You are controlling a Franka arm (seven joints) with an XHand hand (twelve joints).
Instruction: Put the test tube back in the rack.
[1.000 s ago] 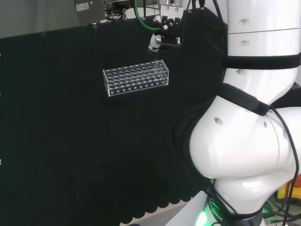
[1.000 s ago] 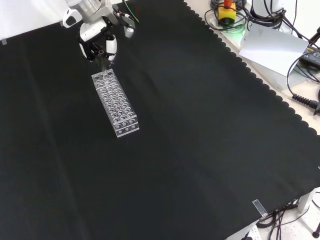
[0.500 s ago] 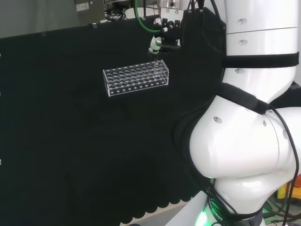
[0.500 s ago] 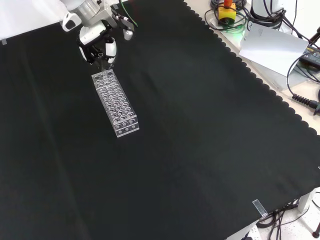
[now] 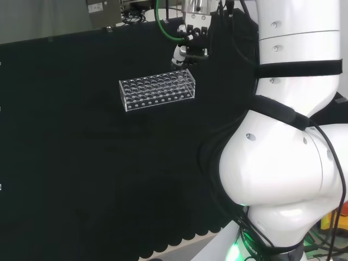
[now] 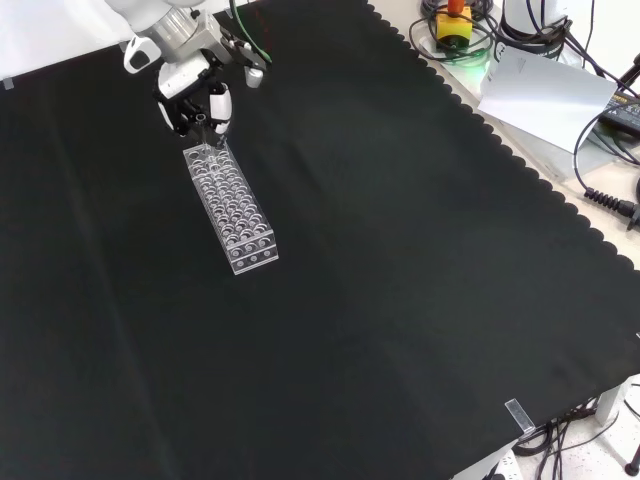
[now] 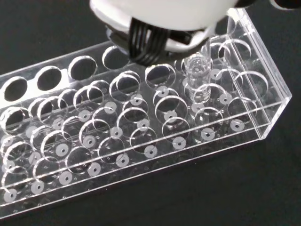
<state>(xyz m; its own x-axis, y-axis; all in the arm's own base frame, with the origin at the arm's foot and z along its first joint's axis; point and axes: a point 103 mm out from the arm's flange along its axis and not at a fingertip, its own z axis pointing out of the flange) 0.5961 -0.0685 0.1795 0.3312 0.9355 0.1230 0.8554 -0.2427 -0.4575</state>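
Observation:
The clear plastic rack [image 5: 157, 90] [image 6: 236, 207] lies on the black cloth, with several rows of round holes. In the wrist view a clear test tube [image 7: 200, 81] stands upright in a hole near one end of the rack [image 7: 141, 141], its top end hidden by the hand. The black and white hand [image 5: 188, 45] [image 6: 194, 88] hovers just above that end of the rack, fingers closed on the tube's top. The tube is pinched between the fingers. A blurred white part of the hand [image 7: 160, 14] sits above the tube, and the hand is holding the tube's top.
The arm's big white links [image 5: 288, 136] stand at the right of the head view. In the front view, cables, a yellow and red button box [image 6: 455, 22] and a grey sheet [image 6: 545, 88] lie beyond the cloth's scalloped edge.
The hand has sunk a little toward the rack's end over the last second. The rack has stayed put.

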